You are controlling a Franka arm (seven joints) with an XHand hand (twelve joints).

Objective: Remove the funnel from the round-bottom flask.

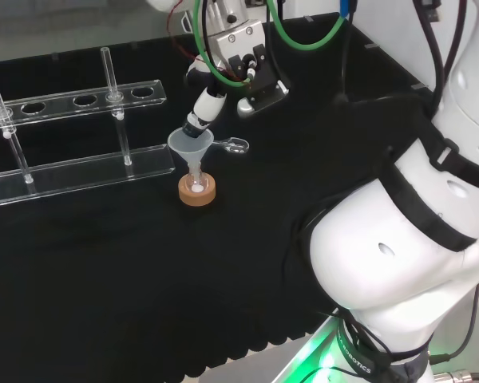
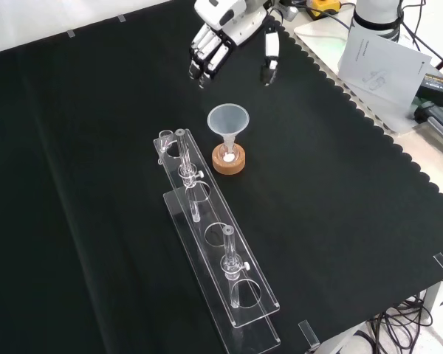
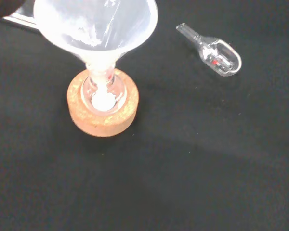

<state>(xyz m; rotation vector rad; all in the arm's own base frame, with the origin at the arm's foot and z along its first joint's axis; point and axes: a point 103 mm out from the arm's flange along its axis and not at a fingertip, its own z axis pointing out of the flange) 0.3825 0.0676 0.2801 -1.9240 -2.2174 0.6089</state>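
Front view: black-clothed worktop (image 2: 74, 184) is seen; funnel (image 2: 227, 122) sits in the flask (image 2: 227, 153); hand (image 2: 232, 33), upper centre, is released.

Pretty clearly a lab bench, set up for robot testing. A black cloth (image 2: 340, 221) with a scalloped edge is spread over the table, and chemistry glassware is laid out on it: a clear acrylic tube rack (image 2: 214, 258), a translucent funnel (image 2: 227, 122) seated in a small round-bottom flask (image 3: 103, 94) on a cork ring (image 2: 229, 162), plus a little clear scoop (image 3: 214, 53) lying loose. Cables and printed papers (image 2: 380, 63) are piled at the bench edge.
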